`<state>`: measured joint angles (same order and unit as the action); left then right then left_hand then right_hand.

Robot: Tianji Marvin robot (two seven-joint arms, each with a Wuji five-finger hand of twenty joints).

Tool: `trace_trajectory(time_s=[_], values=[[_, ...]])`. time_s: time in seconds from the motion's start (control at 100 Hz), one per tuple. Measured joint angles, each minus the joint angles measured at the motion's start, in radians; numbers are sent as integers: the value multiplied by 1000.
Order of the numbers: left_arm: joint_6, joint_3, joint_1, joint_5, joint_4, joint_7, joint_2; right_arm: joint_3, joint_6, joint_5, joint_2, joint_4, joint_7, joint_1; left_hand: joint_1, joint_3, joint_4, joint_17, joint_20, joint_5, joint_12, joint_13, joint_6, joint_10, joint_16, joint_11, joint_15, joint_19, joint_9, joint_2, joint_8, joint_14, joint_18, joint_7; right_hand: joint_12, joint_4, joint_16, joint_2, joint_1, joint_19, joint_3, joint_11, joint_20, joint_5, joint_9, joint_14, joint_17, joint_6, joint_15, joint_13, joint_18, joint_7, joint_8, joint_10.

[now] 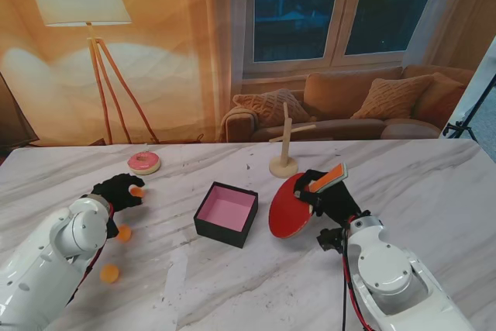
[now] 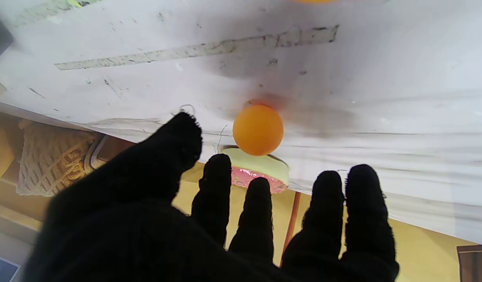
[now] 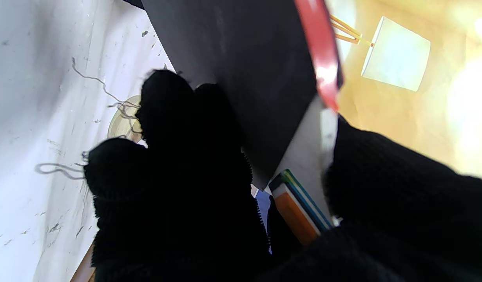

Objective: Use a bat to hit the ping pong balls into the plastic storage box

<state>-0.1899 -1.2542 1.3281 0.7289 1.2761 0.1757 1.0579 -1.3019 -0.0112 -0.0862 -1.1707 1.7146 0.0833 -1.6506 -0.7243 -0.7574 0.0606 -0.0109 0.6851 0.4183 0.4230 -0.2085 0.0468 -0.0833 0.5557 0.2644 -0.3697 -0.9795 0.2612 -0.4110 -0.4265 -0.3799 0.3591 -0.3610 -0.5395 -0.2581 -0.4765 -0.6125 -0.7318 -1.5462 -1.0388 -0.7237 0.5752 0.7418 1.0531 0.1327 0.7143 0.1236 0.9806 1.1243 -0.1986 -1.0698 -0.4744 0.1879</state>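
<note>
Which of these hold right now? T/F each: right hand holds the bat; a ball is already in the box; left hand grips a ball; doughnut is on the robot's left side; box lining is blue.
1. The right hand holds the bat. True.
2. A ball lies in the box. False: only its lining shows.
3. The left hand grips a ball. False: fingers spread, the ball sits beyond them.
4. The doughnut is on the robot's left. True.
5. The box lining is blue. False: pink.
</note>
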Motion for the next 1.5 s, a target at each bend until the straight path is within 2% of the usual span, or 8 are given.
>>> trace_trajectory(time_s=[0.46,0.66,0.95,1.12,1.22,1.24,1.32,1.5], values=[[-24,134,-123,-8,-139,-21,0,1,9,14,0,2,-5,-3,-73,-125,1,-169,-10,-39,109,-123,0,-37,133,144,-224,-195,1,-44,-2,-38,9,-112,-8,0,0,4,0,-2,4,-5,2,0,0,0,-11,0,10,0,0,0,-10,0],[-36,185,-169,-27,-207,-64,8,0,15,15,0,2,-7,-3,-106,-154,1,-277,-11,-38,187,-219,5,-85,187,236,-331,-259,3,-66,-29,-47,7,-194,-8,0,0,5,0,-3,5,-6,4,0,0,0,-11,0,12,0,0,0,-10,0],[-43,219,-193,-32,-236,-77,15,0,15,20,0,2,-6,-4,-147,-207,2,-442,-23,15,296,-345,61,-129,237,360,-460,-338,53,-77,-102,-34,-20,-367,-8,0,0,5,-1,-4,5,-6,6,0,0,0,-12,0,13,0,0,0,-10,0],[-58,222,-193,-24,-235,-76,16,0,14,42,-2,3,-3,-4,-189,-229,30,-480,-41,100,317,-392,68,-138,257,386,-471,-351,145,-116,-138,-25,-25,-431,-9,0,0,5,-1,-5,5,-6,7,0,0,0,-12,0,13,-1,0,0,-10,0],[-59,233,-193,-19,-236,-78,16,-1,10,71,-4,4,-5,-4,-190,-244,31,-495,-50,112,317,-406,68,-148,272,385,-470,-367,164,-118,-140,-24,-25,-444,-13,4,0,19,-5,-6,27,-6,7,0,-2,0,-25,0,14,-10,0,0,-11,0],[-59,235,-193,-19,-236,-79,16,-1,9,74,-4,4,-6,-3,-190,-250,49,-506,-53,113,319,-419,68,-150,278,395,-469,-371,180,-129,-140,-24,-25,-448,-16,4,0,20,-10,-6,32,-6,7,0,-2,0,-27,-1,15,-11,0,0,-11,0],[-59,242,-196,-20,-241,-85,17,-1,4,84,-4,3,-16,0,-200,-259,72,-540,-73,138,389,-465,66,-162,299,379,-467,-398,218,-145,-135,-16,-25,-491,-20,4,-2,20,-10,-6,32,-6,7,0,-2,0,-33,-1,21,-16,0,1,-20,0],[-58,245,-200,-21,-246,-93,18,4,-5,126,-7,-13,-24,16,-219,-254,135,-591,-84,222,508,-526,61,-174,323,251,-483,-452,357,-227,-124,-15,-21,-600,-31,3,-10,30,-12,-6,43,-15,9,-1,-12,0,-45,-1,24,-23,1,9,-47,0]])
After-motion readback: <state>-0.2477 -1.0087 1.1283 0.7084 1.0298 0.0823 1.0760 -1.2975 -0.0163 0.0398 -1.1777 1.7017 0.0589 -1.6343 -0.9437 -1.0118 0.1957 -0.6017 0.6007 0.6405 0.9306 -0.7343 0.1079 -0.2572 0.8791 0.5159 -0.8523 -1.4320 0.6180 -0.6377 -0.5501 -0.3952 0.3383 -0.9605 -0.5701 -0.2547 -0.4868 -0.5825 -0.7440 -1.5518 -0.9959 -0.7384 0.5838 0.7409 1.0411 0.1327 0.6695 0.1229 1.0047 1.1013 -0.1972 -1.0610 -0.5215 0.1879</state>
